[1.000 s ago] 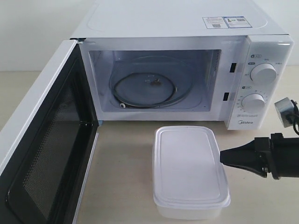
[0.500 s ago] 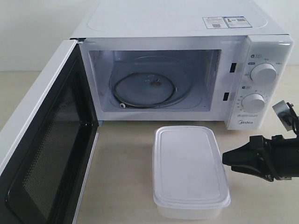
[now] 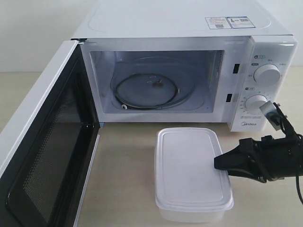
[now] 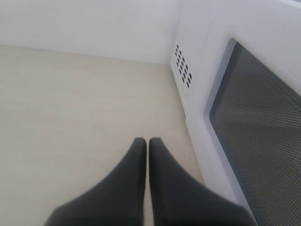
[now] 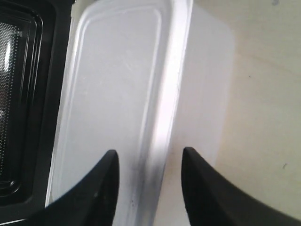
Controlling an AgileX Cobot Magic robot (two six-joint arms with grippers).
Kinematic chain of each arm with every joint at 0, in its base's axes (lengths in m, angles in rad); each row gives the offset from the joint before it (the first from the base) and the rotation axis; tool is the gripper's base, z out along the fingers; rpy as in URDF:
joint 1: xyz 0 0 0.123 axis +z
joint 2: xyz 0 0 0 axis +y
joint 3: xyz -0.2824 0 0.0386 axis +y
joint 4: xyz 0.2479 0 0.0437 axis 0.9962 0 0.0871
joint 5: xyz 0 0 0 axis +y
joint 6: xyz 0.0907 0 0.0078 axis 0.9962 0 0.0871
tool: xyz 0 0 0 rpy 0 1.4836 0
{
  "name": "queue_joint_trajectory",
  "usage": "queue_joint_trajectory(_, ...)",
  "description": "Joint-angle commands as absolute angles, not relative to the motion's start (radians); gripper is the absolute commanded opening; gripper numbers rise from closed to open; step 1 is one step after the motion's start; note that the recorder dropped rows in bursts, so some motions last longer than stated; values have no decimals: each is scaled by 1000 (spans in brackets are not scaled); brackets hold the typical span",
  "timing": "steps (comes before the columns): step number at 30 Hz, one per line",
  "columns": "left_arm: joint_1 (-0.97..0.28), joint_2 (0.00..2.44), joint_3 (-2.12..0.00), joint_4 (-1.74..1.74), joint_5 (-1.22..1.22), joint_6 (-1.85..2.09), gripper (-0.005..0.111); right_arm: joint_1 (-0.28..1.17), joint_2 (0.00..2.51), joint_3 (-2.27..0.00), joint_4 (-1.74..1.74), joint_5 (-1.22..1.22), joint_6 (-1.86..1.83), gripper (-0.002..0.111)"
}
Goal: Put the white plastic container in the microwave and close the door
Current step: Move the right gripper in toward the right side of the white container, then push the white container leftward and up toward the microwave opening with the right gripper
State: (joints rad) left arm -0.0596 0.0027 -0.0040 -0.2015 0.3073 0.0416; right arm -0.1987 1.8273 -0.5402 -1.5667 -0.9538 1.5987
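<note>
The white plastic container (image 3: 189, 170) stands lidded on the table in front of the microwave (image 3: 189, 19). The door (image 3: 47, 156) hangs wide open to the left, its black mesh inner face showing. My right gripper (image 3: 217, 165) is open at the container's right long edge. In the right wrist view the container (image 5: 113, 84) takes up the middle of the frame, and the right gripper (image 5: 149, 151) straddles its lid rim, one finger over the lid and one beside the wall. My left gripper (image 4: 147, 140) is shut and empty above the table, beside the door's outer window (image 4: 263, 132).
The cavity holds a glass turntable (image 3: 147, 90) and nothing else. Two round dials (image 3: 266, 74) sit on the right panel. The microwave's vented side wall (image 4: 182, 66) rises close to the left gripper. Bare table lies between door and container.
My right gripper has moved left from beside the container until its tips reach over the container's right rim. The container, door and microwave have not moved.
</note>
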Motion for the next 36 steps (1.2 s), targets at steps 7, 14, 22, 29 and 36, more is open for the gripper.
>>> queue_joint_trajectory(7,-56,0,0,-202,307,33,4,-197,1825,-549,-1624,-952,1655,42)
queue_joint_trajectory(14,-56,0,0,-202,307,33,4,-197,1825,-549,-1653,-952,1687,42)
queue_joint_trajectory(22,-56,0,0,-202,307,33,4,-197,1825,-549,-1667,-952,1684,0)
queue_joint_trajectory(29,-56,0,0,-202,307,33,4,-197,1825,-549,-1667,-954,1663,0)
queue_joint_trajectory(36,-56,0,0,-202,307,33,4,-197,1825,-549,-1604,-1108,1614,0)
